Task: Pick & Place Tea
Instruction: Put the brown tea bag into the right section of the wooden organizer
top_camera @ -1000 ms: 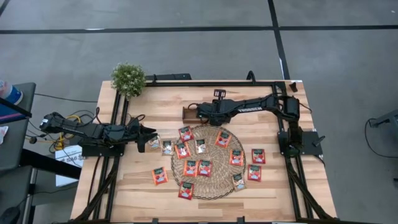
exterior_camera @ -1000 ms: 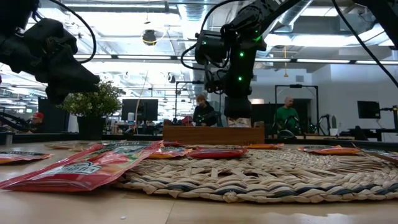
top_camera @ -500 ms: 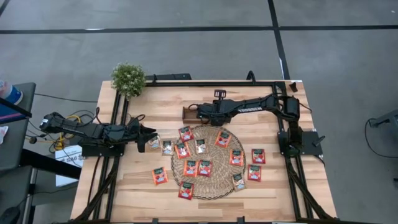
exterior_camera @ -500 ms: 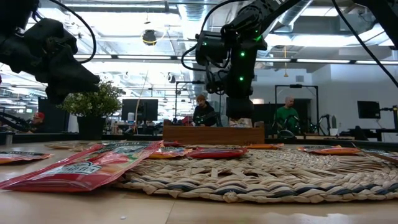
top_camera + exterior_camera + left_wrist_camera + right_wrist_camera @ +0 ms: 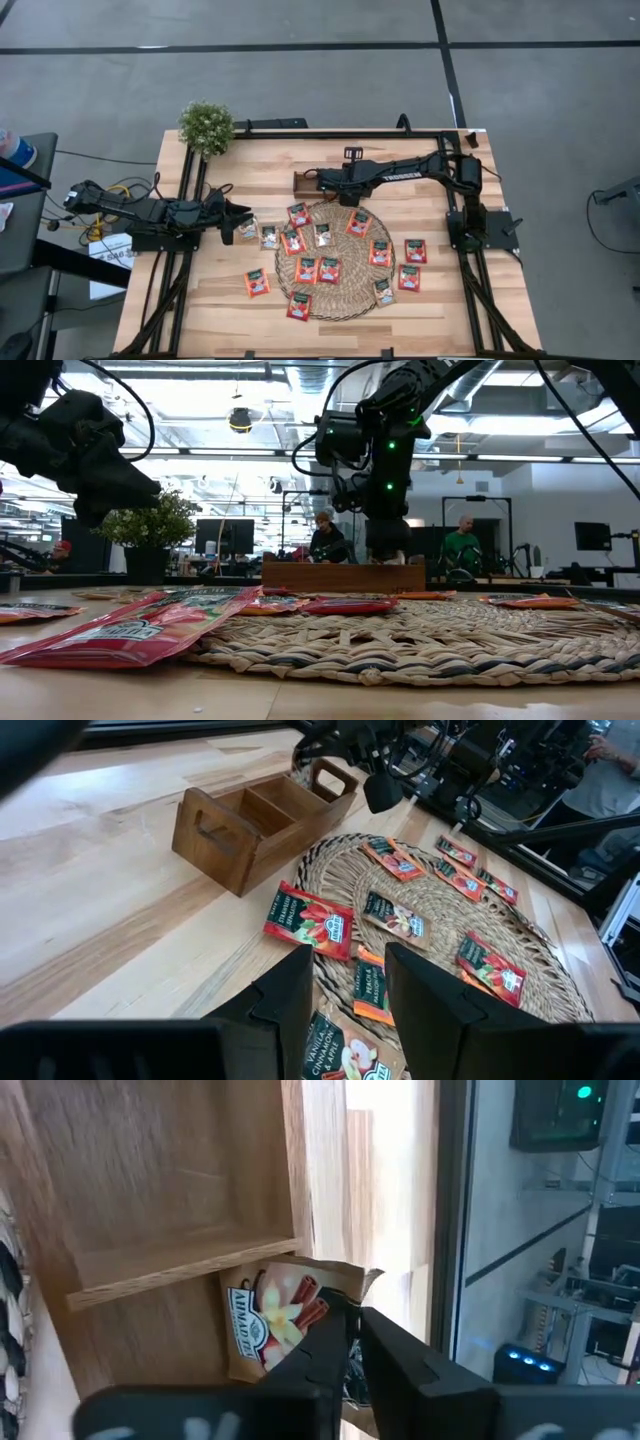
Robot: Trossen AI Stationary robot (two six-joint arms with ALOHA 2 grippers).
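A pale beige tea sachet (image 5: 270,1315) sits in a compartment of the wooden tray (image 5: 303,182), beside its divider (image 5: 180,1265). My right gripper (image 5: 355,1325) reaches down over the tray (image 5: 340,575), its fingers nearly together on the sachet. Several red-orange and a few beige sachets (image 5: 298,214) lie flat on the round straw mat (image 5: 350,292) and on the table around it. My left gripper (image 5: 350,990) waits open at the table's left, above a sachet (image 5: 249,230) next to the mat, with nothing between its fingers. My right gripper has the beige sachet's upper edge (image 5: 335,1280) between its two fingertips, with only a thin gap between the fingers. The fingers slant down into the tray from the table's right. The sachet's body lies below and in front of them inside the compartment, tilted against the divider.
A small potted plant (image 5: 206,126) stands at the far left corner. Black frame rails (image 5: 470,290) run along the table's left and right sides. Beyond the table, people (image 5: 325,540) sit in the room. Bare wood lies near the front edge (image 5: 420,325).
My right gripper has stayed over the tray and has tipped slightly, with the beige sachet still at its fingertips.
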